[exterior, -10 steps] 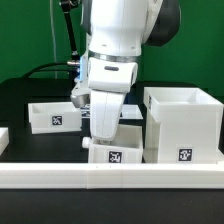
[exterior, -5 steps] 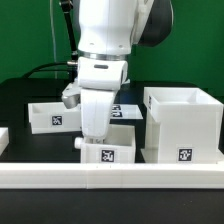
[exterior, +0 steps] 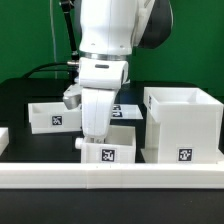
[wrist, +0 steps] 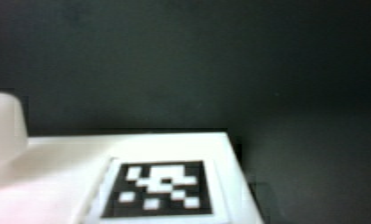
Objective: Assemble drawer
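Note:
The large cube-shaped shell [exterior: 183, 125] of the drawer stands at the exterior view's right, open at the top, with a tag low on its front. One small tray [exterior: 112, 150] sits just behind the front wall, with a tag facing the camera. My gripper [exterior: 92, 142] comes straight down onto this tray's left rear part and is shut on its wall; the fingertips are mostly hidden by the hand. The wrist view shows the tray's white surface and tag [wrist: 161, 188] very close and blurred. A second small tray [exterior: 50, 115] lies at the left.
The long white border wall [exterior: 110, 177] runs along the front edge. The arm's body hides the table's middle and the marker board [exterior: 125, 111] behind the tray. A white piece [exterior: 3, 138] shows at the far left edge. Cables hang at the back left.
The arm has straightened and moved toward the exterior view's left, and the front tray has shifted left with it. In the last half second nothing has moved.

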Action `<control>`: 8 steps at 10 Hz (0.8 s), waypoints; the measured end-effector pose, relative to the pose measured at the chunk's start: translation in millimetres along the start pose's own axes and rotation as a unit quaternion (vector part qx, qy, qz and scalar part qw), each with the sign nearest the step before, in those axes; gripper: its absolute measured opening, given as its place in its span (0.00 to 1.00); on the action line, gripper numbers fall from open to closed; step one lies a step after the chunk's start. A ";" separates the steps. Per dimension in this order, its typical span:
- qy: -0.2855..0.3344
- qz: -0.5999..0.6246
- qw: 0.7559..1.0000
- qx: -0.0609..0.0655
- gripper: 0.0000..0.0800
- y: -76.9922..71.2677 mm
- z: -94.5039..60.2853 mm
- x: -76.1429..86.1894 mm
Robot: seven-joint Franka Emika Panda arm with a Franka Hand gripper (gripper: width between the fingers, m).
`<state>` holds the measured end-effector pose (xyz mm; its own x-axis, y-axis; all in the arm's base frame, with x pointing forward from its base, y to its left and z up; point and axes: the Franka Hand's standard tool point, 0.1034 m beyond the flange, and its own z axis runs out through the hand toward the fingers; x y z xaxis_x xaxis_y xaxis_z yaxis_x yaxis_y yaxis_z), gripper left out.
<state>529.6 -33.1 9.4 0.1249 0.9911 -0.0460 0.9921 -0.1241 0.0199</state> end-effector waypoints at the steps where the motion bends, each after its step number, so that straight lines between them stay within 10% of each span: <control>1: 0.000 -0.001 1.000 0.001 0.05 -0.6 0.7 2.0; 8: 0.001 -0.019 1.000 -0.001 0.05 -1.1 1.3 15.9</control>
<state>530.6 -17.2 7.3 0.0880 0.9951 -0.0452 0.9960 -0.0871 0.0208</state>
